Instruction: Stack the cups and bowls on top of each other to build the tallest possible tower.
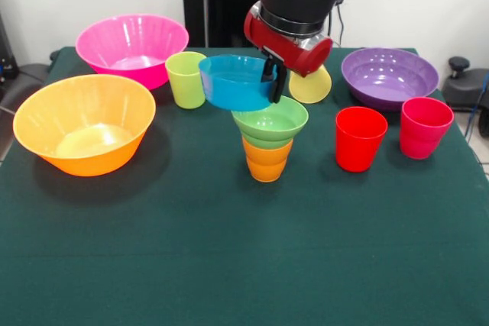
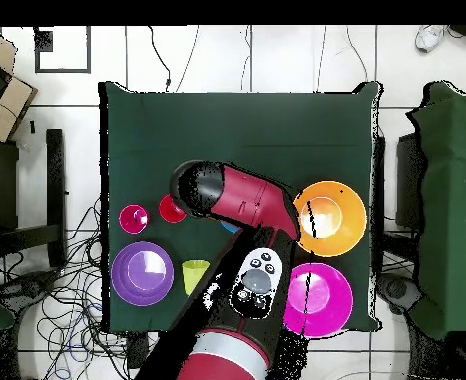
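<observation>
My gripper (image 1: 273,79) is shut on the right rim of the small blue bowl (image 1: 235,82) and holds it in the air. The bowl hangs just above and to the left of the small light green bowl (image 1: 270,123). That green bowl sits on the orange ribbed cup (image 1: 267,160) at the table's middle. The lime green cup (image 1: 186,79) stands behind the blue bowl. The pale yellow cup (image 1: 310,86) lies tipped behind my gripper. The red cup (image 1: 359,138) and pink-red cup (image 1: 424,127) stand to the right. In the overhead view my arm (image 2: 238,201) covers the tower.
The large orange bowl (image 1: 84,123) sits at the left and the large pink bowl (image 1: 132,47) behind it. The purple bowl (image 1: 389,76) is at the back right. From overhead I see the orange bowl (image 2: 340,220), pink bowl (image 2: 319,301), purple bowl (image 2: 143,272) and red cup (image 2: 171,209).
</observation>
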